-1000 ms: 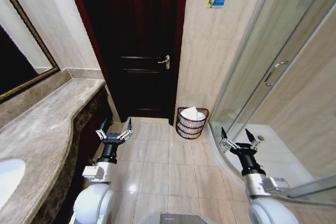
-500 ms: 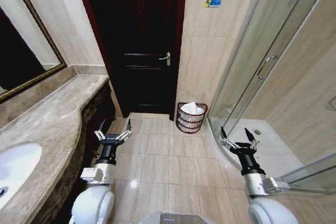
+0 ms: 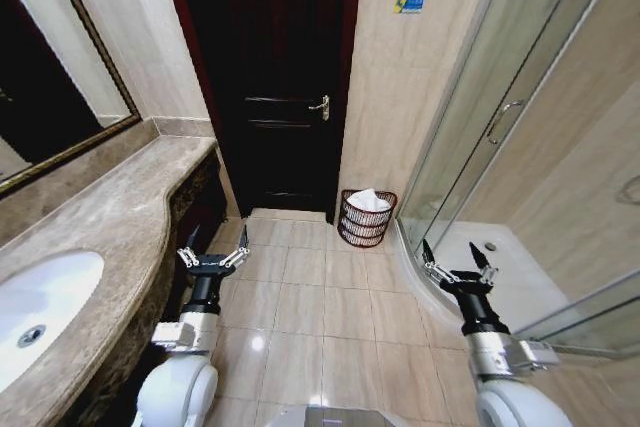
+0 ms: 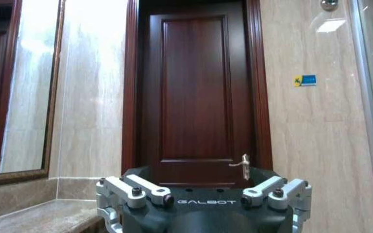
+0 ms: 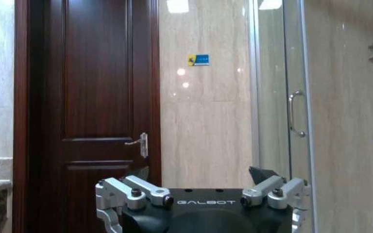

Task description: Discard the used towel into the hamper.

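Note:
The hamper (image 3: 366,226), a small dark red-brown wire basket, stands on the tiled floor against the wall, between the door and the shower glass. A white towel (image 3: 370,202) lies crumpled inside it, showing above the rim. My left gripper (image 3: 213,248) is held well above the floor beside the counter, open and holding nothing. My right gripper (image 3: 452,256) is held well above the shower's curved edge, also open and holding nothing. Both grippers are well short of the hamper.
A dark wooden door (image 3: 285,97) is shut straight ahead. A marble counter (image 3: 120,217) with a white sink (image 3: 40,297) and a mirror above runs along the left. A glass shower enclosure (image 3: 500,137) bounds the right. Beige floor tiles (image 3: 330,297) lie open between them.
The whole head picture has shifted: more of the sink shows and the hamper sits smaller and farther off, so the camera moved. Both arms keep their pose, grippers still open.

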